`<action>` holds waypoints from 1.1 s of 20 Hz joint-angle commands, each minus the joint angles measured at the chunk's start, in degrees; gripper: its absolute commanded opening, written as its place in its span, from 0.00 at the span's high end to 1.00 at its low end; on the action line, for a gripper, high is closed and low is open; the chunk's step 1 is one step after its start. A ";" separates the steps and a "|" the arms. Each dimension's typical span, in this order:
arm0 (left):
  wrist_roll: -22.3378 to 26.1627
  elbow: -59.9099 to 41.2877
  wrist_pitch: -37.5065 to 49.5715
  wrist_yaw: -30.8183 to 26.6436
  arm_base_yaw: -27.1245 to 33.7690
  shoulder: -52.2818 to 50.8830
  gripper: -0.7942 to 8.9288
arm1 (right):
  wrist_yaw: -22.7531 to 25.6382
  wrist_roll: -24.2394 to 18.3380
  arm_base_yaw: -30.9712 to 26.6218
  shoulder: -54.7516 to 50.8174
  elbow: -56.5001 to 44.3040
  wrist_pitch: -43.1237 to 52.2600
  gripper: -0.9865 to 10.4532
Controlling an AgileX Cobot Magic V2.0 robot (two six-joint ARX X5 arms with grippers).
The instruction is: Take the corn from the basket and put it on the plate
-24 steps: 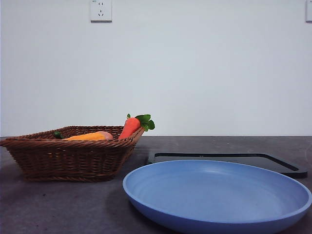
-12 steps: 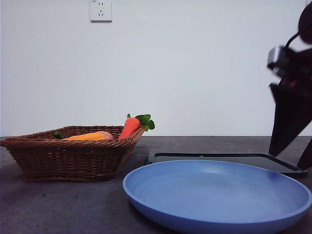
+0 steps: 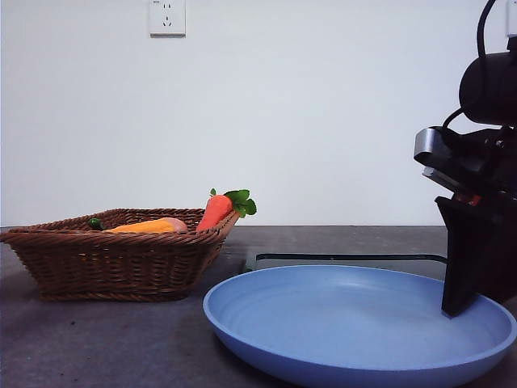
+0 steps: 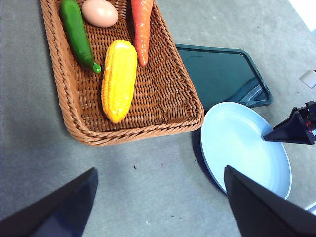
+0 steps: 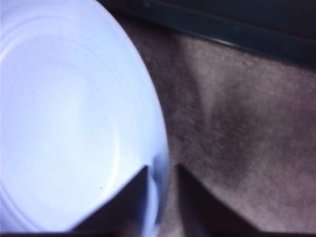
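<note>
The corn lies lengthwise in the wicker basket, and only its orange-yellow top shows above the basket's rim in the front view. My left gripper hangs open high above the bare table beside the basket, with nothing between its jaws. The light-blue plate sits to the basket's right. My right gripper straddles the plate's edge, its jaws nearly together on the rim. The same gripper shows as a dark wedge at the plate's right side.
In the basket also lie a carrot, a green vegetable and an egg-like item. A black tray lies behind the plate. Bare grey table spreads in front of the basket.
My right arm came in from the right, then dropped and moved left until its jaws reached the plate's rim. The basket, its contents and the plate have not moved.
</note>
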 commanded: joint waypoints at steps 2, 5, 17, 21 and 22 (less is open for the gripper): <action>0.02 0.85 0.83 0.24 -0.33 1.68 0.49 | -0.76 0.57 0.28 0.90 0.98 0.63 0.91; 0.00 0.85 1.70 0.22 -1.40 3.87 0.49 | -4.74 1.95 0.24 0.31 1.20 0.52 0.91; 2.95 9.27 13.35 -13.55 -13.20 28.00 0.49 | -4.94 1.84 0.24 -16.90 9.64 -13.38 0.91; 6.43 16.83 14.99 -21.03 -17.86 40.28 0.49 | -4.70 3.15 0.24 -21.94 10.40 -13.90 0.91; 7.06 19.04 14.95 -22.03 -18.78 43.41 0.49 | -4.55 3.19 0.24 -22.93 10.40 -14.10 0.91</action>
